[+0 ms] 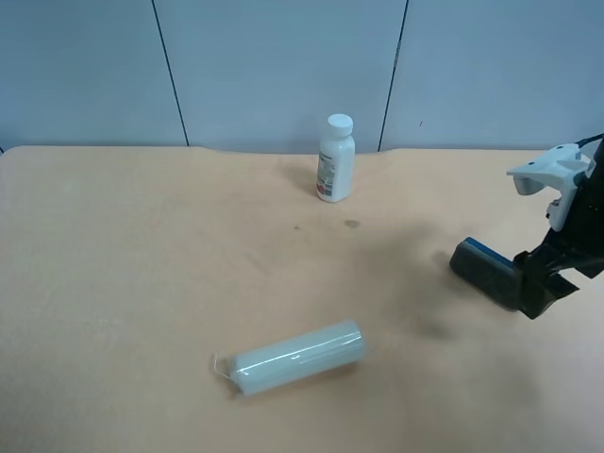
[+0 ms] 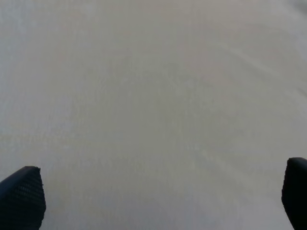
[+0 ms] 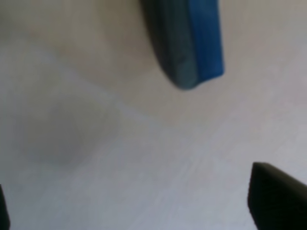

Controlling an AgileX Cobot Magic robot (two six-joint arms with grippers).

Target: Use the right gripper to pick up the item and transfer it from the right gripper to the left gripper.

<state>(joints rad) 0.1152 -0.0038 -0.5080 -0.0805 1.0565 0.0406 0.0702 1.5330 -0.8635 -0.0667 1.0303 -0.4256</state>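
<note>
From the high camera we see the eraser [image 1: 483, 267] lying near that view's right edge of the surface [image 1: 142, 283], just beside the fingers of the right pincer [image 1: 538, 288]. Open room stretches toward the middle, where a pale roll [image 1: 297, 359] lies on its side and a white bottle [image 1: 335, 159] stands upright near the back edge, both well apart from the eraser. In the right wrist view we find the right pincer [image 3: 139, 206] released, fingers spread wide, with the eraser [image 3: 189, 43] lying ahead of them rather than between them. In the left wrist view the left pincer [image 2: 158, 196] is released too, with bare surface between its fingertips.
</note>
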